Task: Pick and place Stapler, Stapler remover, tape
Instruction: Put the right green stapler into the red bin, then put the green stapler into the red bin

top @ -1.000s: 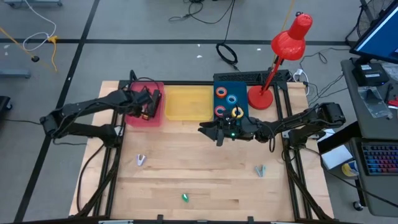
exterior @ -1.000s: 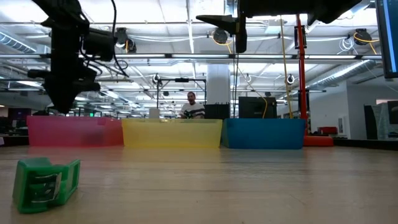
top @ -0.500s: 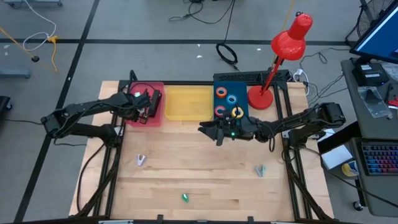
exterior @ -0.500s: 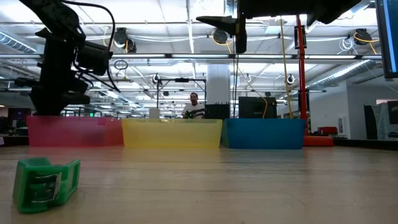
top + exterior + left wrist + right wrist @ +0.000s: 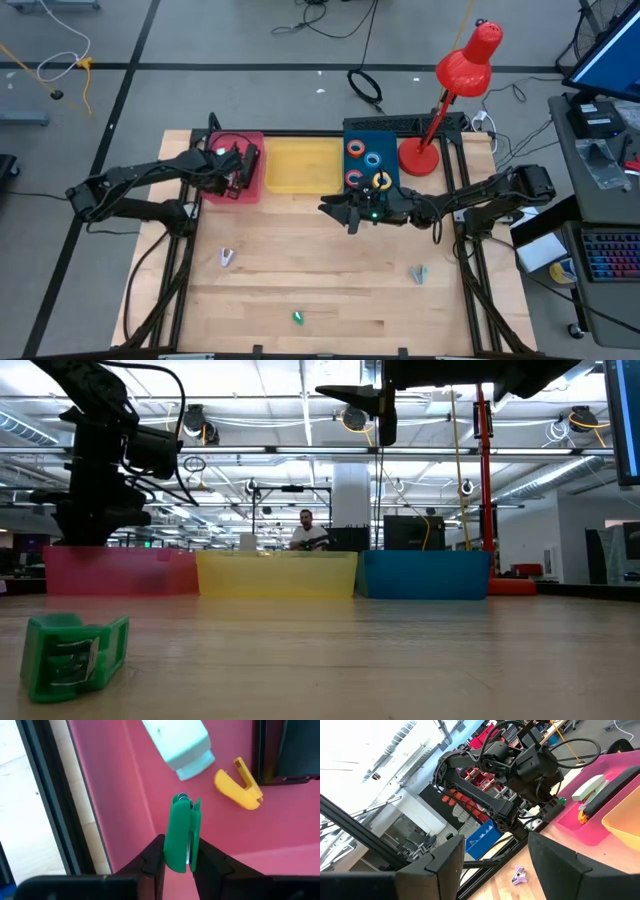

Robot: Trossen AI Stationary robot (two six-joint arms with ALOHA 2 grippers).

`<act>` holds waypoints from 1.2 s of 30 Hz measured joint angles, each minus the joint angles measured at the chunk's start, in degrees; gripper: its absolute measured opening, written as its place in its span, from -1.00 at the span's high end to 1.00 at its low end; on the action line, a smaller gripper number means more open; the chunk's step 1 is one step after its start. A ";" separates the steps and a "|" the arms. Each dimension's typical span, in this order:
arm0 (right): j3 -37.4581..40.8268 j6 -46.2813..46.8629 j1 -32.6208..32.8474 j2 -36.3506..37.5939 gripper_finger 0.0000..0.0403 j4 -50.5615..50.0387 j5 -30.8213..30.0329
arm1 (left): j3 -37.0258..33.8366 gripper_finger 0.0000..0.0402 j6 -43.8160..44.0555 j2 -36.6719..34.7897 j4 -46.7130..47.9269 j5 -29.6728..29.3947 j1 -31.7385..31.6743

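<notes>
The left gripper (image 5: 177,862) has its two dark fingers close-set on either side of a green staple remover, which stands between them over the floor of the pink bin (image 5: 218,190) at the far left of the table, near a pale blue stapler (image 5: 180,742) and a yellow staple remover (image 5: 239,785). The right gripper (image 5: 335,210) hangs with its jaws half open and empty just in front of the blue bin (image 5: 390,130), where the four tape rolls (image 5: 372,158) lie. A green staple remover (image 5: 297,318) sits on the near part of the table (image 5: 330,270).

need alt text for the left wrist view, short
The left gripper holds a green staple remover between its jaws over the pink bin. On the bin floor lie a pale blue stapler, a yellow staple remover and a black stapler.
</notes>
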State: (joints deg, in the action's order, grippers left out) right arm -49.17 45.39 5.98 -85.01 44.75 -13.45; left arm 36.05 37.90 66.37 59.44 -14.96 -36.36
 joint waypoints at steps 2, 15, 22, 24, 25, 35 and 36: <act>0.00 0.00 0.05 0.00 -0.05 0.00 0.00 | 0.00 0.59 -0.40 0.00 0.08 0.10 0.00; 0.00 0.37 0.11 0.00 -0.05 0.02 0.02 | 0.00 0.16 -1.44 0.00 0.05 0.00 0.00; 0.00 0.39 0.11 0.00 -0.05 0.02 0.04 | 0.20 -0.06 -1.37 0.00 0.61 0.36 0.00; 0.00 0.39 0.11 0.00 -0.05 0.02 0.04 | 1.33 -0.07 -1.15 -0.13 1.87 1.77 0.00; 0.00 0.39 0.11 0.00 -0.05 0.02 0.04 | 2.19 -0.07 -1.17 -0.17 2.36 3.28 0.00; 0.00 0.39 0.11 0.00 -0.05 -0.07 0.07 | 8.35 -0.08 2.45 -0.20 10.62 25.91 10.19; 0.00 0.37 0.11 0.00 -0.05 -0.21 0.07 | 8.42 -0.08 4.34 -0.20 11.24 25.99 12.35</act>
State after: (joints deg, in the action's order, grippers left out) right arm -49.17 45.76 6.09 -85.01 44.54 -13.39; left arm 44.48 42.24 66.17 70.68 11.03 -24.01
